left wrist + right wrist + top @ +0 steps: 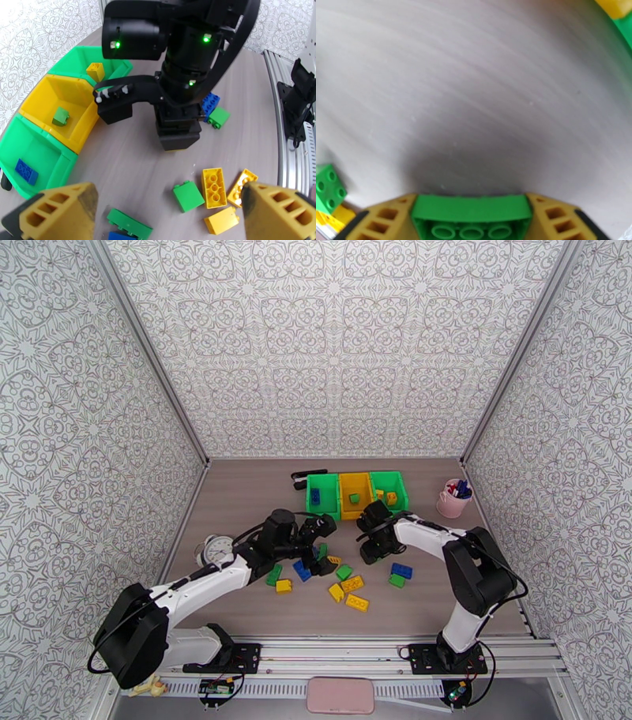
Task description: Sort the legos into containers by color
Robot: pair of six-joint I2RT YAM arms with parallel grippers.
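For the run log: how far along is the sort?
Binned: blue brick in one green bin, green cube in the yellow bin, yellow bricks in the other green bin. In hand: green brick in the right gripper. Remaining: loose pile below the open left gripper.

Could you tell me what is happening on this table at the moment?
It is a colour-sorting job. The right end effector grips a green brick low over the table, in front of the bins. The left end effector hangs open over the loose bricks. The left green bin holds a blue brick, the yellow bin a small green brick, and the right green bin yellow bricks.
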